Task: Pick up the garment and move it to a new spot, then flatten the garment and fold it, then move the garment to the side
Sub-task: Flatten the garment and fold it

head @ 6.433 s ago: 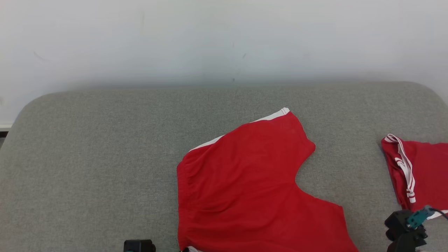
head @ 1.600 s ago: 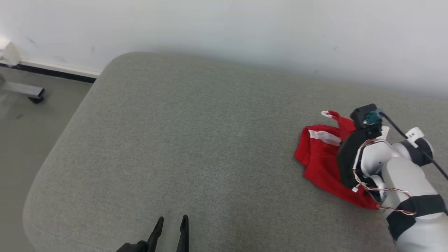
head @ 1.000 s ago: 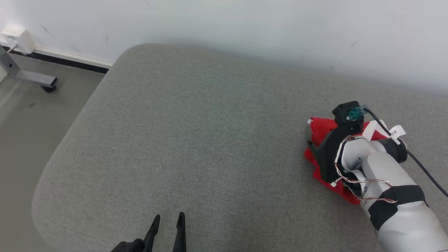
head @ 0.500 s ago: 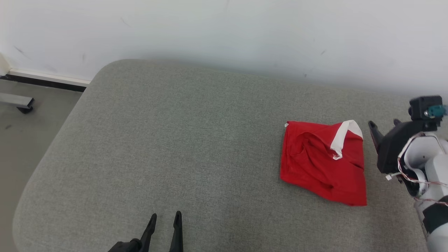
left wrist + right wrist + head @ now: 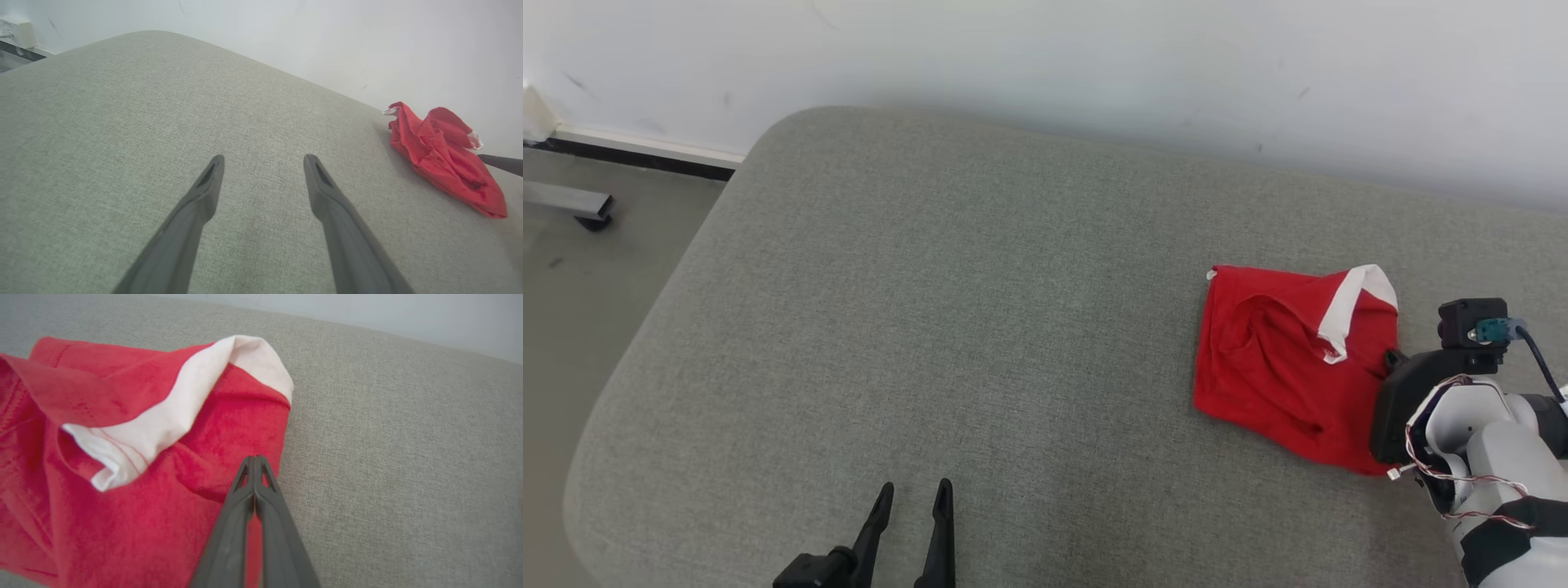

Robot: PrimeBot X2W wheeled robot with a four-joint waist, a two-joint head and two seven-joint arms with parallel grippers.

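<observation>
Garment [image 5: 1282, 367]: red, with a white band [image 5: 1347, 306], found bunched in a loose, roughly square heap on the right part of the grey padded surface [image 5: 931, 286]. The right gripper [image 5: 255, 459] is seen at the heap's right edge, its fingers pressed fully together with the tips on red cloth, close to the white band. Whether a pinch of cloth is caught between them cannot be told. The left gripper [image 5: 916, 487] is held spread wide and empty, low over bare surface and well apart from the heap, which lies to its right and farther off. No clear long axis is shown while the folds are doubled over. The right arm is judged the nearer, so any spreading pull is likely best taken from that right edge.
</observation>
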